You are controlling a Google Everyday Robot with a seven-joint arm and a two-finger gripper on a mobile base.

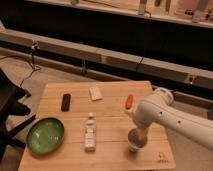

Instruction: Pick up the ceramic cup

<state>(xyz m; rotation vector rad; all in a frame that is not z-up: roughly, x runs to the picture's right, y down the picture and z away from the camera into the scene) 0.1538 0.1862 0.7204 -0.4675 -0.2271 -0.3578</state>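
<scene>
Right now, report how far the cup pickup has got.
Done: the arm is over the table's front right, with the gripper down at the cup. Not yet begun: the grasp itself, as the gripper is still open. Left: the lift, since the cup appears to rest on the table.

Arm [181, 123]: white and thick, enters from the right edge and slopes up leftward to a rounded bend.
Bend [158, 100]: highest part of the limb, right of centre, turning it downward.
Wrist [142, 122]: drops steeply toward the near side.
Gripper [138, 136]: at the wrist's lower end, pointing down, near right, low.
</scene>
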